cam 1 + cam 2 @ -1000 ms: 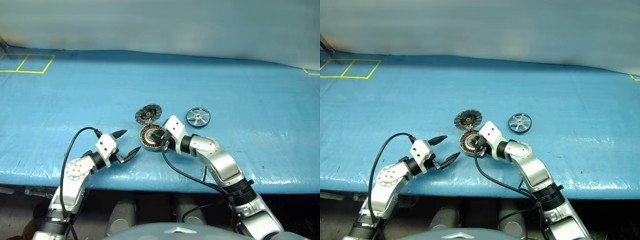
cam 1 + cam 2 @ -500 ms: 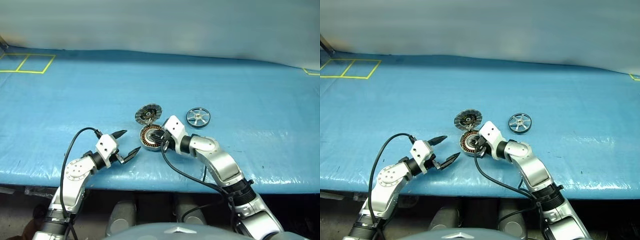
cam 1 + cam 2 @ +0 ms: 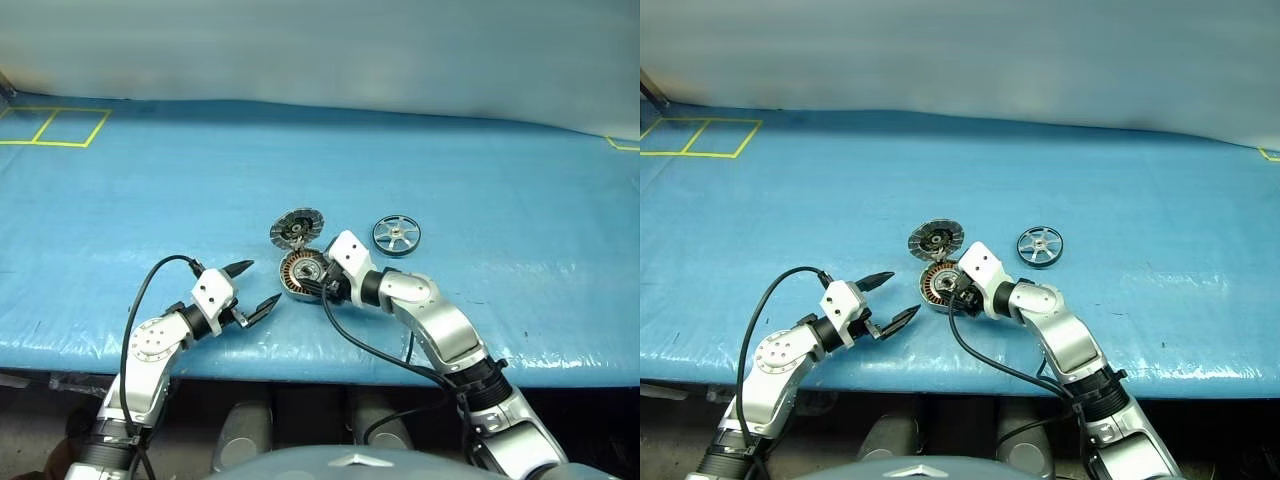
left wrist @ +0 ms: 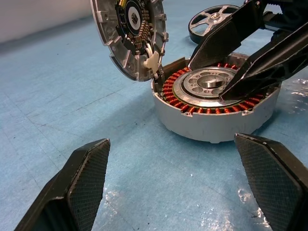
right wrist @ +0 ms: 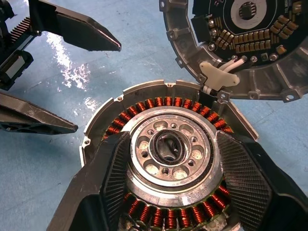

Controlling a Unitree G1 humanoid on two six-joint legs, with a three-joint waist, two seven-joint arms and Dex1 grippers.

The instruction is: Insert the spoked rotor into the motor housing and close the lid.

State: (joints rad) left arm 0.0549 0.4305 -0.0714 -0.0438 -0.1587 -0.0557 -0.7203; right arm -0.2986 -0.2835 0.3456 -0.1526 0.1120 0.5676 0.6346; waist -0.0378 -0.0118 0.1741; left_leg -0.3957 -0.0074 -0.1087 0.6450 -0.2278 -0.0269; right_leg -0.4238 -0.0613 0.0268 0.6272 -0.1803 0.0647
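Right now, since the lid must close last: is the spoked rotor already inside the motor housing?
No. The spoked rotor lies on the mat apart from the motor housing, whose copper windings show uncovered.

Even, fairly bright light falls from above on the blue worktop [image 3: 480, 190], with a cool cast and only faint, soft shadows beneath the arms. White glare streaks run along the worktop's crinkled front edge, and wet-looking highlights gleam beside the left hand [image 5: 72, 86] in the right wrist view. The pale backdrop in the head views looks hazy. In the left wrist view the motor housing [image 4: 216, 113] is crisp, while the far background softens.
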